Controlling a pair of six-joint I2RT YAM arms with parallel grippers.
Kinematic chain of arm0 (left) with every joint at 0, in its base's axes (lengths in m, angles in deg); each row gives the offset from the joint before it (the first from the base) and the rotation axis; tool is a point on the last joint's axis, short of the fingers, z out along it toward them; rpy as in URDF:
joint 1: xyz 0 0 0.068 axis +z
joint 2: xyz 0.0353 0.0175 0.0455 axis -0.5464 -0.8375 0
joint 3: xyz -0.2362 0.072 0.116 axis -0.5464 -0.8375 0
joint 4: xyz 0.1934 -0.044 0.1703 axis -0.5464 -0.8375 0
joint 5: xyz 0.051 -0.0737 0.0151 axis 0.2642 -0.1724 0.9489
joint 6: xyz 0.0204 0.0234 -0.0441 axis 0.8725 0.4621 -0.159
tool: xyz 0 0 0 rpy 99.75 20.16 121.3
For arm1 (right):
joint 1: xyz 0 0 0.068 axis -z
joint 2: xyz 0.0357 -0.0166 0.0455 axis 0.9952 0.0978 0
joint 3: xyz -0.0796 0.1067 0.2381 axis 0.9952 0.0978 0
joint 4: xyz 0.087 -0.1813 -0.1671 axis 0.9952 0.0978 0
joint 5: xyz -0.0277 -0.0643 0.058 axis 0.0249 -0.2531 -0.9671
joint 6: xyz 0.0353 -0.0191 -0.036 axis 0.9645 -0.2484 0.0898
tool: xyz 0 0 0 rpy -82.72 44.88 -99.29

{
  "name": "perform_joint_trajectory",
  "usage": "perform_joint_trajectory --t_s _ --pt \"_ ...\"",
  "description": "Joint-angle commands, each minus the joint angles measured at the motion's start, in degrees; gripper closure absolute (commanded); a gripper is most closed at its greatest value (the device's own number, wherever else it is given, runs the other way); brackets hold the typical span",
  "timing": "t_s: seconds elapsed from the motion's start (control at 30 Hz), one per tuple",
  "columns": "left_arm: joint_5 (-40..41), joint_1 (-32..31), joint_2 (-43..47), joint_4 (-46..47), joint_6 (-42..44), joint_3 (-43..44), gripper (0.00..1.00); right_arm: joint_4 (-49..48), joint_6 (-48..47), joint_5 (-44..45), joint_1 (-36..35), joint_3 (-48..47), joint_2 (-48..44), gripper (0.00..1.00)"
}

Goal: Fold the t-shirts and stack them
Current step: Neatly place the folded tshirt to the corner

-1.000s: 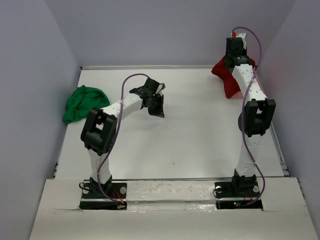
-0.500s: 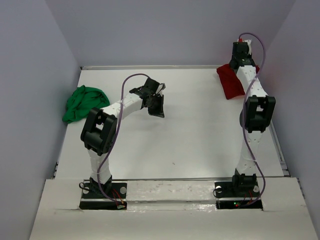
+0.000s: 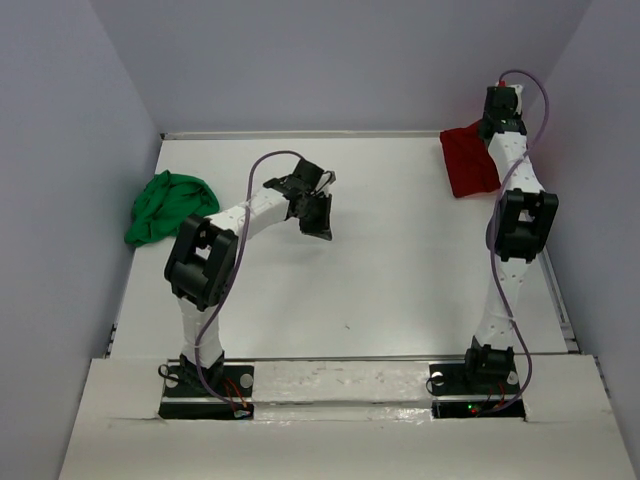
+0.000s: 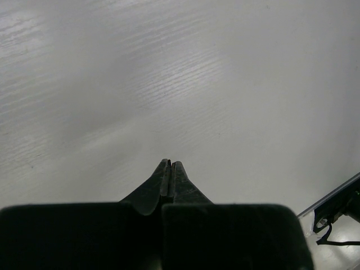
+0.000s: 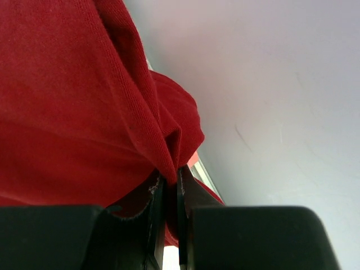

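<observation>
Three shirts in play on the white table [image 3: 400, 290]. The dark red shirt [image 3: 466, 160] is being laid down folded at the far right corner, and the right gripper [image 5: 169, 183] is clamped tight on a fold at its right edge, with the rest of the cloth spreading to the left of the grip. The green shirt [image 3: 168, 205] lies crumpled at the left edge, well apart from the left gripper [image 4: 170, 166], which hovers over bare table near the middle, its fingers pressed together on nothing.

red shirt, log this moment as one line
right gripper: shut on dark red shirt, far right corner | left gripper: shut, empty | green shirt: bunched, left edge
</observation>
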Motion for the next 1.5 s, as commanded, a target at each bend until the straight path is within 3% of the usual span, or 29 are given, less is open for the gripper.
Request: perform_joint_trajectory --t_s 0.0,0.43,1.03,1.1,1.13,1.23,1.27,1.33,1.37,1.47 --pt "-1.63 -1.03 0.70 -1.61 1.11 0.29 1.00 -1.88 0.82 -0.56 1.43 -4.10 1.25 1.00" --pt "-1.27 -2.88 8.52 -4.24 0.76 -1.82 1.00 -1.71 -0.50 -3.64 4.24 -10.24 8.71 1.00" --pt "-0.22 -4.37 7.74 -9.61 -0.47 0.91 1.00 0.13 -0.42 -10.84 11.35 -20.61 19.61 1.00" --pt "-0.13 -4.72 8.00 -10.05 -0.91 0.91 1.00 1.62 1.16 -11.45 11.89 -22.54 21.37 0.83" --pt "0.04 -4.90 7.91 -10.40 -0.91 0.91 1.00 2.07 1.43 -12.86 11.89 -22.64 21.46 0.64" --pt "0.31 -5.17 7.82 -10.66 -1.08 0.73 1.00 2.42 2.13 -14.97 11.89 -22.47 21.11 0.39" --pt "0.31 -5.34 7.82 -10.49 -1.17 0.56 1.00 2.25 2.66 -15.59 11.89 -22.03 20.76 0.24" --pt "0.04 -5.69 8.09 -9.79 -1.61 0.21 1.00 2.42 3.02 -17.87 11.89 -21.59 19.45 0.14" --pt "-0.22 -5.87 8.09 -9.44 -1.79 -0.23 1.00 2.25 3.10 -18.14 11.89 -21.24 18.92 0.01" --pt "-0.40 -6.40 8.00 -8.64 -1.97 -0.67 1.00 2.07 2.05 -19.74 10.66 -19.75 16.72 0.00"
